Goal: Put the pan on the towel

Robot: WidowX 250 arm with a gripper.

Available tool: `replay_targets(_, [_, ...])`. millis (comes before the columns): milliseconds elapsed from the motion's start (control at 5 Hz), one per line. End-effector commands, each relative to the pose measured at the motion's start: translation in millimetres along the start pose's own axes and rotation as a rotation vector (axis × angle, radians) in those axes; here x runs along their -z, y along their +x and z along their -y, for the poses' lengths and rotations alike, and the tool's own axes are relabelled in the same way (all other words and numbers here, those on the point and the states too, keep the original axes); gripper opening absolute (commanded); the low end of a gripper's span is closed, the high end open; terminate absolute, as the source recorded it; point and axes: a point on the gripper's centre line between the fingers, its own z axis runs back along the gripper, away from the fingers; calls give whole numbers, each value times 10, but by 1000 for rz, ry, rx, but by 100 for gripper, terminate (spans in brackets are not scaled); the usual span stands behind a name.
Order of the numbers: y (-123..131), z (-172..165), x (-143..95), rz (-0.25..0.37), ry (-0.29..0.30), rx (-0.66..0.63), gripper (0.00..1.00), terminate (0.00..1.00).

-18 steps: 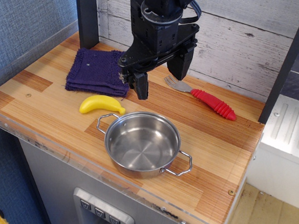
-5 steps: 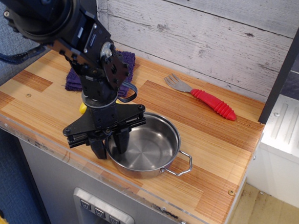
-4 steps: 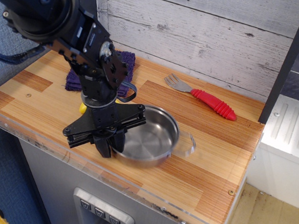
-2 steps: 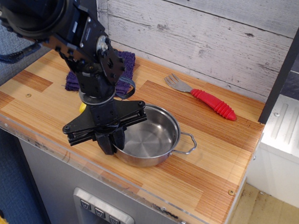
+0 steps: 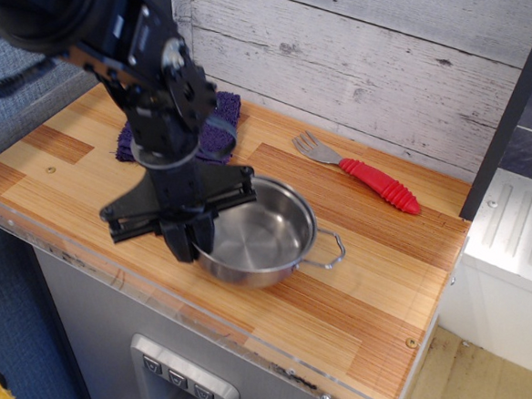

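Observation:
The shiny steel pan (image 5: 266, 231) sits on the wooden table, with its right loop handle (image 5: 328, 251) free. My black gripper (image 5: 191, 241) is shut on the pan's left rim, one finger inside and one outside. The dark purple towel (image 5: 218, 129) lies at the back left; the arm hides most of it. The pan is in front of and to the right of the towel, apart from it.
A fork with a red handle (image 5: 376, 185) lies at the back right. The banana is hidden behind the arm. The table's front edge (image 5: 239, 330) runs just below the pan. A white plank wall (image 5: 367, 60) stands behind.
My gripper came down from the back and closed on the pan's left rim; the pan has shifted slightly on the table.

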Motion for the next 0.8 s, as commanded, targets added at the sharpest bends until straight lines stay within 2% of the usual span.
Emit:
replay_targets(0, [466, 45, -308, 100, -65, -48, 0, 0])
replay_targets(200, [726, 38, -354, 118, -73, -80, 0, 0])
replay_targets(400, [1017, 11, -332, 129, -85, -133, 0, 0])
replay_targets(600, [1205, -55, -245, 119, -74, -149, 0, 0])
